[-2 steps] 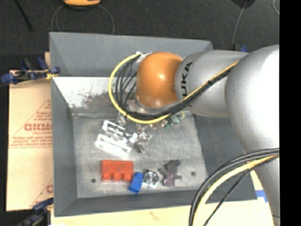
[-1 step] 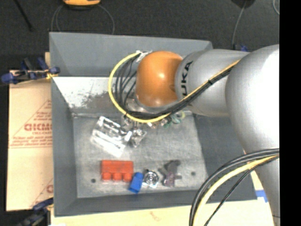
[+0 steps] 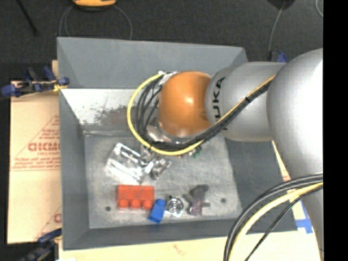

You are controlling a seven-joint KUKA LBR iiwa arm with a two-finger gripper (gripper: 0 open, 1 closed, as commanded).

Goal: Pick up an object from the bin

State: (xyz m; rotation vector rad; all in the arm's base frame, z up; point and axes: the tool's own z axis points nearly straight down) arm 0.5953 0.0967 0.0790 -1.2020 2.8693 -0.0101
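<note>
Here, the arm (lettered "UKA") hangs above a clear plastic piece.

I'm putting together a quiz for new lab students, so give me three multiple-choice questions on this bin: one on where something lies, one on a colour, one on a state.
1. Where in the bin does the red brick lie?
A) on the floor, near the view's lower side
B) against the far wall
C) on the rim

2. What colour is the small piece just right of the red brick?
A) yellow
B) blue
C) white

3. What state is the red brick in?
A) hanging in the air
B) standing on end
C) lying flat on the floor

Answers:
1 A: it sits low on the bin's floor.
2 B: the small piece by the brick's lower right corner is blue.
3 C: it lies flat, apart from the gripper.
</note>
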